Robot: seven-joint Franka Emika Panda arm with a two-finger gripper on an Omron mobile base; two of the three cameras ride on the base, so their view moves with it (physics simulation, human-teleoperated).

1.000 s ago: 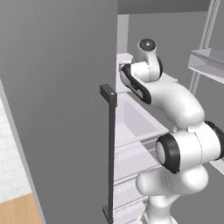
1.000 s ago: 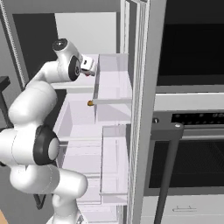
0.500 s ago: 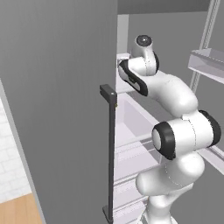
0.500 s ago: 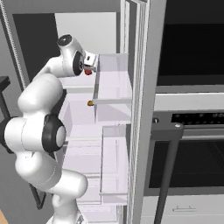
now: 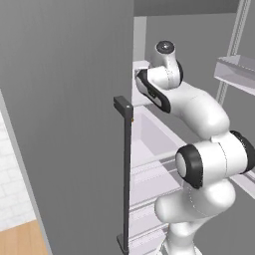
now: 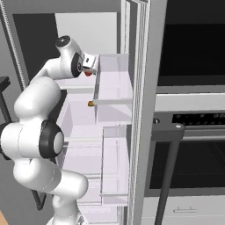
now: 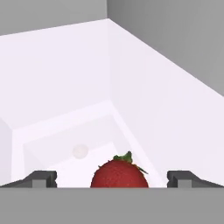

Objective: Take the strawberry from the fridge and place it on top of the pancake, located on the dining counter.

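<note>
Hand view puts the small dark-red strawberry with its green cap (image 7: 119,174) dead centre at six o'clock, sitting between the two dark fingertips (image 7: 42,178) of the gripper (image 7: 113,180), which stand spread as wide as they go with clear gaps either side of the fruit. The berry rests on a pale white shelf floor (image 7: 78,131) of the tall matte grey fridge (image 5: 64,124), with a white wall running off towards one o'clock and a corner at eleven.

The step in hand looks like the final approach before the pinch. To do it well, I judge the hand should ease forward until the fingertips flank the widest part of the berry, then close gently; a small round fruit could roll or squirt out if caught off-centre.

From the right base view, the gripper (image 6: 90,66) sits at an upper shelf, the red fruit (image 6: 88,73) just under it. A small yellow-orange item (image 6: 90,104) lies on the next shelf down, near six o'clock of the hand. The black wall oven (image 6: 193,132) stands at three o'clock. Room inside the compartment is tight, so withdrawal should be straight back.
</note>
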